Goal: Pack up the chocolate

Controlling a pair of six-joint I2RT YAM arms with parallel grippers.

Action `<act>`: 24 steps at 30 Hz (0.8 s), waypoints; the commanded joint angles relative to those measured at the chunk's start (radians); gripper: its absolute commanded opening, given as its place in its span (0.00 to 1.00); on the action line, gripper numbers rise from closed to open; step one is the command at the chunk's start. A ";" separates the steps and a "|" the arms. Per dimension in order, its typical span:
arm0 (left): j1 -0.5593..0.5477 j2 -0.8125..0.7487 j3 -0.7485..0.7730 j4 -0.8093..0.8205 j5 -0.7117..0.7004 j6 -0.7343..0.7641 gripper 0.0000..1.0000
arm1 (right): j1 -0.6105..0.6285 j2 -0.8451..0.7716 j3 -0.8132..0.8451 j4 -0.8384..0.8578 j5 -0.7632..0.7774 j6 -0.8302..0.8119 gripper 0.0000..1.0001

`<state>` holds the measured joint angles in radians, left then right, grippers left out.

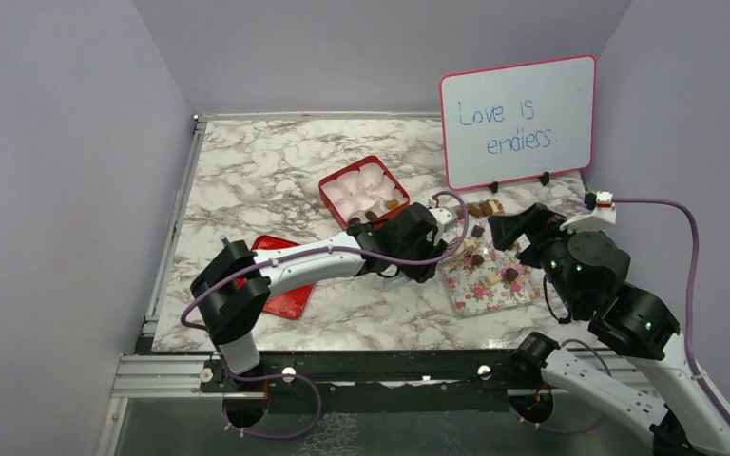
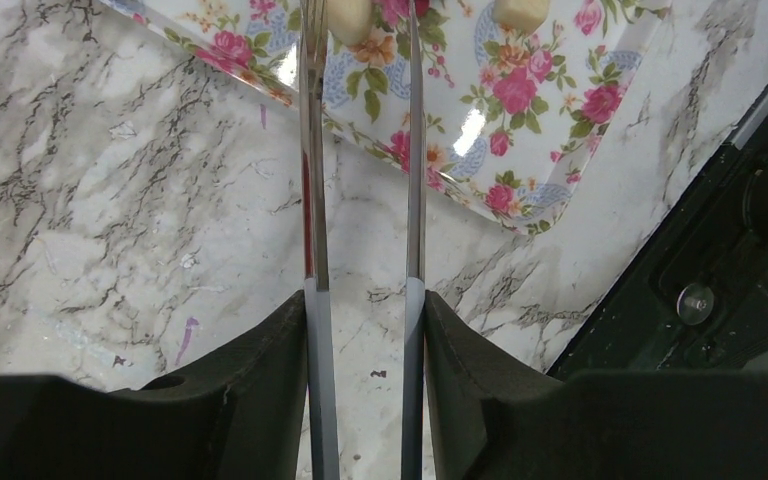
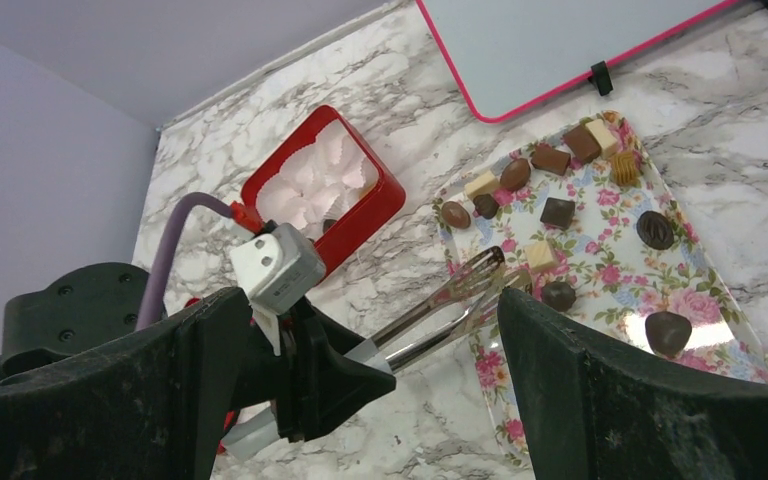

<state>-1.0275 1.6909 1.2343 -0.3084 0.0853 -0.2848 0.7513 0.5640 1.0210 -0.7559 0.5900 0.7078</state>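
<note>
A: Marble table (image 1: 247, 171) with grey veins, plain lilac walls around, white board (image 1: 518, 119) with blue writing standing at the far side. And the left gripper (image 2: 365, 300)?

B: Pressed onto metal tongs (image 2: 414, 150), with one thin arm lying along the inner face of each finger. Both tong arms almost parallel, a narrow gap between, reaching ahead over the edge of a flowered tray (image 3: 600, 260).

A: And the place of the chocolate (image 3: 558, 212)?

B: Mostly on that tray, ahead of the left gripper: dark brown, light brown and cream pieces, round and square, some lying close together, others apart. Two cream ones near the tong tips in the left wrist view, cut by the upper edge. Cannot tell if touching the tongs. Also a few small brown pieces in the red box (image 3: 370, 215), along its side nearest the left gripper.

A: The right gripper (image 3: 378, 300)?

B: Spread wide, fingers far apart, hanging above the table. Tray ahead of it and to its right, left gripper with the tongs low between its two fingers in the wrist view.

A: More about the box?

B: Lined with white paper cups (image 3: 315, 180), ahead of the right gripper and to its left, just beside the left wrist. Red lid (image 1: 290, 294) flat on the table, well behind the left gripper, partly under that arm.
</note>
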 commanded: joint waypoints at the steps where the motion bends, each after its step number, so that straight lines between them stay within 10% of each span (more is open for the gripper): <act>1: -0.017 0.027 0.016 0.048 -0.059 -0.006 0.43 | -0.004 -0.021 -0.015 -0.014 -0.003 0.009 1.00; 17: -0.023 0.131 0.056 0.040 -0.053 0.016 0.43 | -0.004 -0.021 -0.037 0.006 0.007 -0.014 1.00; 24: -0.023 0.119 0.066 0.015 -0.058 0.021 0.27 | -0.004 -0.028 -0.066 0.018 0.014 -0.019 1.00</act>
<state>-1.0431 1.8221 1.2572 -0.2958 0.0414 -0.2718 0.7513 0.5480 0.9787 -0.7536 0.5900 0.7033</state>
